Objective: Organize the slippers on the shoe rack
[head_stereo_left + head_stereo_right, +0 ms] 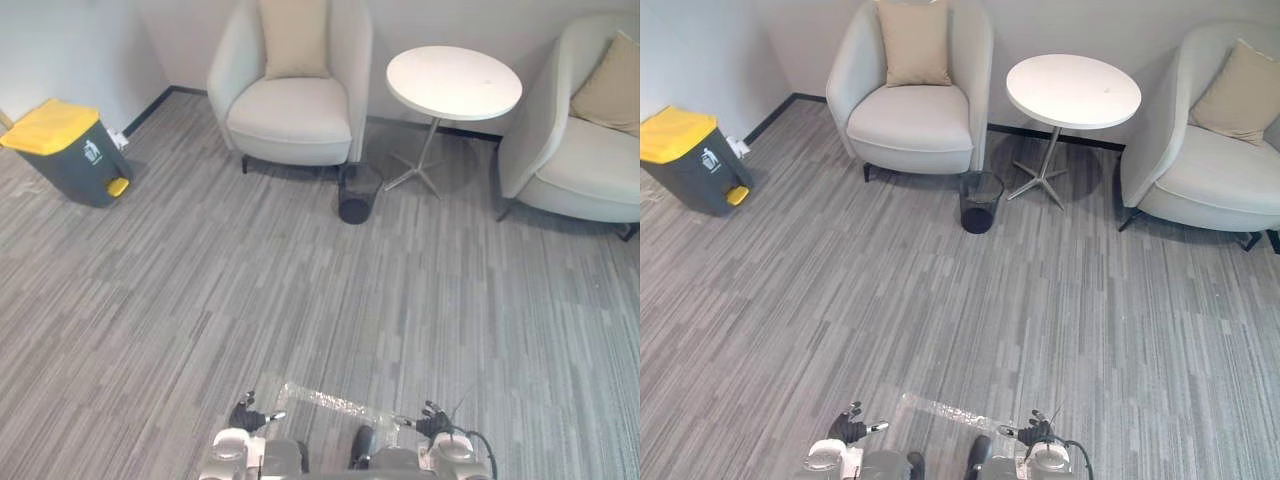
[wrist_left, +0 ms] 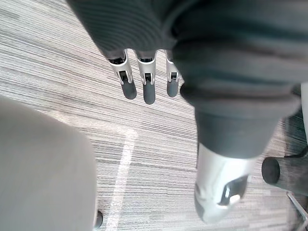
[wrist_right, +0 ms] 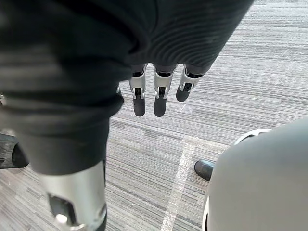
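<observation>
Head pair looks down at carpet [image 1: 300, 280]; wrist cameras view it close past left hand [image 2: 145, 85], right hand [image 3: 160, 98].

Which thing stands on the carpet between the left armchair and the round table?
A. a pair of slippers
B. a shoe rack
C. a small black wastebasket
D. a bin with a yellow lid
C: the black wastebasket stands on the carpet between the armchair and the foot of the table, while the bin with the yellow lid stands far to the left by the wall.
</observation>
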